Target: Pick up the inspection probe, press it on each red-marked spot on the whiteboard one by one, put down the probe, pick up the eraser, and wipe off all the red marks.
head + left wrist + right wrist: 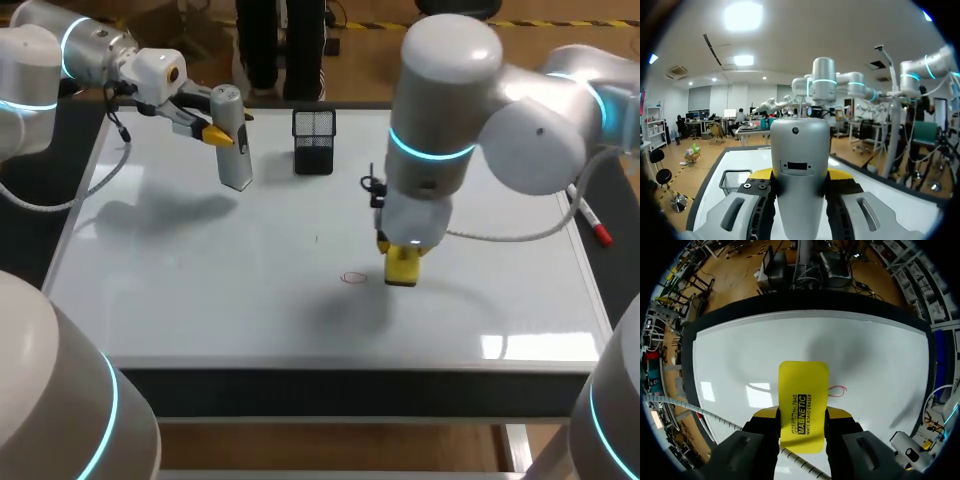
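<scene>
My right hand (402, 250) clamps the eraser (402, 272), red mark (354, 277) just left of it; my left hand (222, 134) clamps the probe (234, 155).

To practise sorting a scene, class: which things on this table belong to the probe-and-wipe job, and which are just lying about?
Belong to the job: inspection probe, eraser, red mark, whiteboard.
Just lying about: mesh pen holder, marker.
</scene>
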`<state>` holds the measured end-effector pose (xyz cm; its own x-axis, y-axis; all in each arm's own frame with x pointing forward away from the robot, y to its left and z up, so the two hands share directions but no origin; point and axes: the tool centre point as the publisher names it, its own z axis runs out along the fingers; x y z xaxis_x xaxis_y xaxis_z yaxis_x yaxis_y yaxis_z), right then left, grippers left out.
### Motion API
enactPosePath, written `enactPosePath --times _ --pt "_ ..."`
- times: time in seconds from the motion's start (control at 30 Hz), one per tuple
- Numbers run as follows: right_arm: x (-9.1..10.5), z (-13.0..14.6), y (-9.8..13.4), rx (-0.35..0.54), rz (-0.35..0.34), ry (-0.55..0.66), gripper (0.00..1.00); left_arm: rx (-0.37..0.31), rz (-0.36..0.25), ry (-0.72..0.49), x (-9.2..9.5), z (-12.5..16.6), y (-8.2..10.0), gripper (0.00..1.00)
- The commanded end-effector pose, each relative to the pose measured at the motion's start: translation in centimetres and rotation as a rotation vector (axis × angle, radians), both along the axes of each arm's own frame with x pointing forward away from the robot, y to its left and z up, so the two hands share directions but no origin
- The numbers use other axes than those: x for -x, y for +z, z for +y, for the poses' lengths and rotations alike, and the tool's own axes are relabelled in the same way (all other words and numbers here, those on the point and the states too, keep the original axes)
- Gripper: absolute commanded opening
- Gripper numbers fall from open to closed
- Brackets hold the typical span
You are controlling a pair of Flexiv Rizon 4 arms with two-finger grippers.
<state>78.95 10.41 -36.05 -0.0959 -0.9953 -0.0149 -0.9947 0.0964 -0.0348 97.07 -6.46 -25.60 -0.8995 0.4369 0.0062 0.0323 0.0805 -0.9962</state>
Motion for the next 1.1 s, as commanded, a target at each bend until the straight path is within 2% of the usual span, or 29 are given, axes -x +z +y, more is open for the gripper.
enactPosePath --times 0.03,0.23,0.5,0.83,1.1 --pt "-0.8 2.9 -1.3 0.054 0.01 0.002 0.0 -0.002 0.0 -0.003 -0.1 0.1 0.2 0.0" --pt "-0.8 6.5 -2.0 0.026 0.017 0.062 0.0 -0.002 0.0 -0.003 -0.1 0.1 0.2 0.0" --pt "-0.7 9.3 -3.5 -0.002 0.035 0.133 0.0 -0.002 0.0 -0.003 -0.1 0.1 0.2 0.0" --pt "-1.1 10.6 -5.0 -0.019 0.031 0.167 0.0 -0.002 0.0 -0.003 -0.1 0.1 0.2 0.0" --pt "-1.2 10.8 -6.2 -0.042 0.055 0.176 0.0 -0.002 0.0 -0.003 -0.1 0.1 0.2 0.0"
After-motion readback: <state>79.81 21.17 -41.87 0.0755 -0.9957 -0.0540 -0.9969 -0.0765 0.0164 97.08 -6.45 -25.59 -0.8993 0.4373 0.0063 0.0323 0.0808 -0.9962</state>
